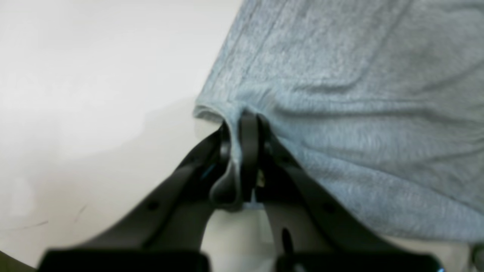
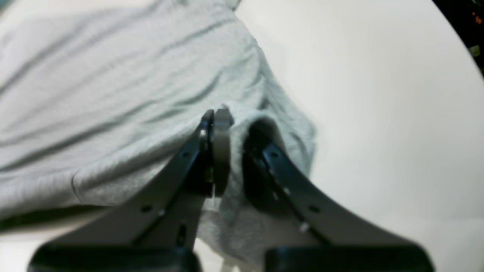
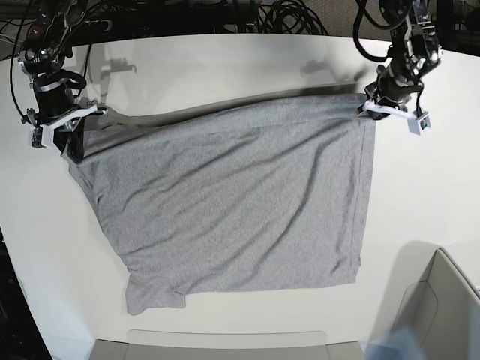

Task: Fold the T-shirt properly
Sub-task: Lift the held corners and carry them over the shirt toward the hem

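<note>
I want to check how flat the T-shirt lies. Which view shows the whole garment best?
The base view: it shows the whole T-shirt spread on the table, wrinkles and sleeve included. The left wrist view shows only the corner pinched by the left end effector; the right wrist view only the bunched edge at the right end effector.

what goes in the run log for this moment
stage: far edge lifted | left gripper: shut on T-shirt corner | right gripper: shut on other corner | table
</note>
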